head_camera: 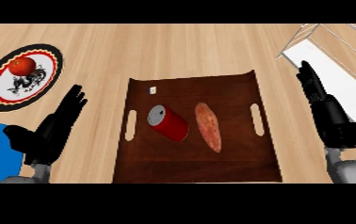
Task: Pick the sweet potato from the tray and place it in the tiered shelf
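From the head view, the dark wooden tray [198,164] holds the sweet potato [208,126] lying lengthwise right of centre, a red can [168,123] with its lid facing up just beside it, and a small white cube [152,90] near the far left corner. A patterned plate [43,58] at the left carries a tomato [22,67]. The white tiered shelf [327,63] sits at the upper right. The left hand [52,129] and right hand [323,108] flank the tray, fingers straight, holding nothing.

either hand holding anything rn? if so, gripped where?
Nothing held. Left hand and right hand are both open beside the dark wooden tray; the elongated orange-brown sweet potato lies untouched.
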Controlling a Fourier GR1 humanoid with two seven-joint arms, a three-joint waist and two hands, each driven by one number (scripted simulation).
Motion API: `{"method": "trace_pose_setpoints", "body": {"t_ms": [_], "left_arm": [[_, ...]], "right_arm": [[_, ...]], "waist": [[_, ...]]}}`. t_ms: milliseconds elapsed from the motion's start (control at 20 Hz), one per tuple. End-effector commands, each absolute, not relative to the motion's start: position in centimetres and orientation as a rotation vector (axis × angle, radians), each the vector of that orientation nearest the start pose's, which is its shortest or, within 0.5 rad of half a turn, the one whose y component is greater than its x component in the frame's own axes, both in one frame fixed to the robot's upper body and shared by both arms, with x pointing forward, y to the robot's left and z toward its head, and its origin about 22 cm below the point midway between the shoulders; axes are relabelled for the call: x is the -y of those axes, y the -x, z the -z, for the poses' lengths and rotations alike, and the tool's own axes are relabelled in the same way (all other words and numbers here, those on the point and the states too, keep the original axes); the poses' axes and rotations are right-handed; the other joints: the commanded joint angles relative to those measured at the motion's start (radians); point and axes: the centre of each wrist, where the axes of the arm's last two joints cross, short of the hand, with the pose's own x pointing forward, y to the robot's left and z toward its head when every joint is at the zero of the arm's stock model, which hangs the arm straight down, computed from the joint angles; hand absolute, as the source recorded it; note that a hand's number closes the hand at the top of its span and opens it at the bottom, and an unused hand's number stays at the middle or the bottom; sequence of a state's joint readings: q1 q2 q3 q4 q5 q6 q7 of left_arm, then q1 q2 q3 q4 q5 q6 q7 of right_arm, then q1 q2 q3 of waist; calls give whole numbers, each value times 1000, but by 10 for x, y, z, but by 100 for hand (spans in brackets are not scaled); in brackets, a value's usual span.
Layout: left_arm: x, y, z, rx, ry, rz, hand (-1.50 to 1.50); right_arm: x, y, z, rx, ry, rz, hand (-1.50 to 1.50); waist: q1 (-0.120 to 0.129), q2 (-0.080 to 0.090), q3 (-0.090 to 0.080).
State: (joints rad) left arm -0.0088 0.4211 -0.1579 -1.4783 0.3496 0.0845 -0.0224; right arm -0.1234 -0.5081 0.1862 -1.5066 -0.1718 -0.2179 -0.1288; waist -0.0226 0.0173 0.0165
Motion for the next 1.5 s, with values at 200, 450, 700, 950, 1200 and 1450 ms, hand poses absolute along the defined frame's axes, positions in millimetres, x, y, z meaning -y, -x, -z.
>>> {"method": "trace_pose_setpoints", "body": {"t_ms": [200,450,700,950,1200,1450], "left_arm": [[-334,-250,-21,1401,-249,98,0],[-346,-231,-3,1330,-275,56,0],[-345,-240,-4,1327,-267,68,0],[-362,-227,1,1302,-281,24,0],[-351,-226,5,1301,-278,28,0],[-351,-226,2,1316,-264,37,0]], "right_arm": [[142,-277,-67,1863,153,-380,150],[198,-287,-33,1796,849,-243,150],[58,-252,-7,1748,665,-352,-150],[61,-252,-6,1617,930,-466,-150],[47,-255,-18,1351,1117,-658,-150],[29,-242,-34,1047,1169,-920,-150]], "waist": [[76,-15,-20],[34,-30,-27],[32,-21,-21],[-7,-36,-25],[-11,-41,-26],[14,-36,-24]]}}
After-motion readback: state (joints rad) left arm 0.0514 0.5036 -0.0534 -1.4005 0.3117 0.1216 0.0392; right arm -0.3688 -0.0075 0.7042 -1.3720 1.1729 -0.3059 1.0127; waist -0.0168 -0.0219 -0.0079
